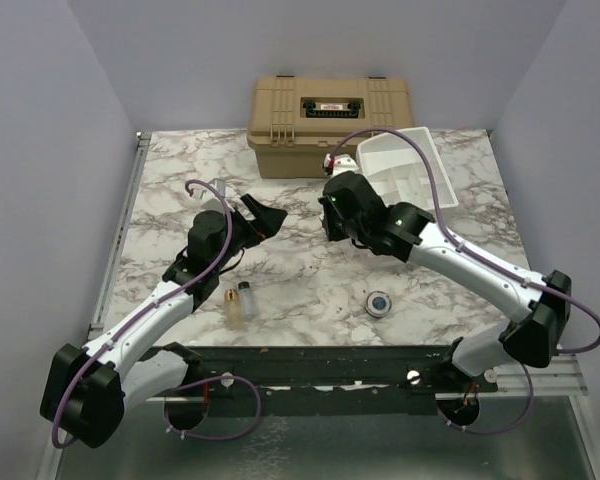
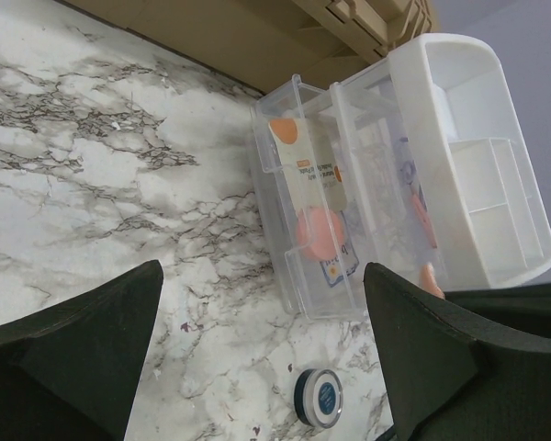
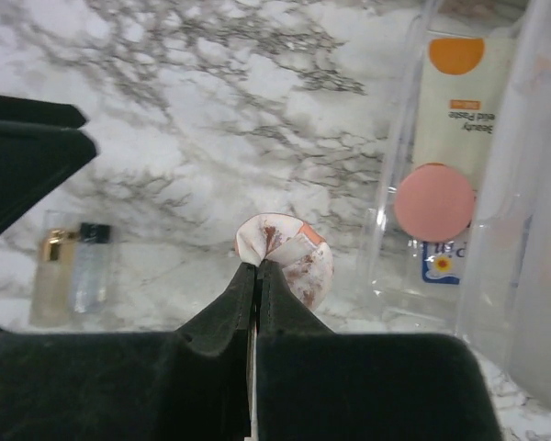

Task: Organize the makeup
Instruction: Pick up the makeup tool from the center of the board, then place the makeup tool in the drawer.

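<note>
My right gripper (image 3: 257, 266) is shut on the edge of a round white disc (image 3: 298, 257) with brown stains and an orange rim, held above the marble just left of the clear tray (image 3: 390, 211). In the top view the right gripper (image 1: 332, 172) is by the organizer's left end. In that tray lie a pale tube with an orange spot (image 3: 461, 101) and a pink disc (image 3: 433, 202). My left gripper (image 2: 262, 367) is open and empty above the table. The small round dark jar (image 2: 318, 397) and two tiny clear bottles (image 1: 238, 302) lie loose on the table. The flat dark palette is out of view.
The tan hard case (image 1: 330, 110) stands at the back centre. The white tiered organizer (image 1: 405, 160) sits at its right, its clear trays (image 2: 303, 211) swung out to the left. The jar (image 1: 379, 302) lies near the front, right of the bottles.
</note>
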{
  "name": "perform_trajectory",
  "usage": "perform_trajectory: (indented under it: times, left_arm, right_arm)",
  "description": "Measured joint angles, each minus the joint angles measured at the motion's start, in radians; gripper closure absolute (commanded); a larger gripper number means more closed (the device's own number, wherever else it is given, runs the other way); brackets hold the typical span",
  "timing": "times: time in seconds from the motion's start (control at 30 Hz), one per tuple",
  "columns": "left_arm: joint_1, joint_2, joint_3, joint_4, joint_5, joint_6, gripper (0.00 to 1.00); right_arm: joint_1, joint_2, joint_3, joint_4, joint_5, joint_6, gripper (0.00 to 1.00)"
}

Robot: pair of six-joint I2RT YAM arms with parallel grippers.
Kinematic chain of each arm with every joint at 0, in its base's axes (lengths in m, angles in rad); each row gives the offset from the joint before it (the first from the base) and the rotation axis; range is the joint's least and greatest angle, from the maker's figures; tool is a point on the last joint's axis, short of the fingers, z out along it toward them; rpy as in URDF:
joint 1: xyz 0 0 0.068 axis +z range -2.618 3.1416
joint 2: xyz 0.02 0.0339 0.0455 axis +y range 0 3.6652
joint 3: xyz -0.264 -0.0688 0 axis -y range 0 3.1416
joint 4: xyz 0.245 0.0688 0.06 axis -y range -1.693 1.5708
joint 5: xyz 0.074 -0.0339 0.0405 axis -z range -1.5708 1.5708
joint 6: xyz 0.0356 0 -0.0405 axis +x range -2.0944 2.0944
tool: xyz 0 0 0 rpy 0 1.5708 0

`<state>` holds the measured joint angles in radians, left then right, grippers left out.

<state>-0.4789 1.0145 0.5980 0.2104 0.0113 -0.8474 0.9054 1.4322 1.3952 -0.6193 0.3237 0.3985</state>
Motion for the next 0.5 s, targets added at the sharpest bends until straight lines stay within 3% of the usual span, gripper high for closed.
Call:
perform_trajectory:
  times: [0.2, 0.5]
  left_arm:
    - [0.0, 0.052, 0.0, 0.032, 0.017, 0.02, 0.06]
    - [0.002, 0.16, 0.021, 0.093, 0.086, 0.034, 0.06]
  right_arm:
    - [-0.049, 0.121, 0.016, -0.074, 0.11, -0.007, 0.99]
    - [-0.169, 0.13, -0.003, -0.077, 0.129, -0.009, 0.95]
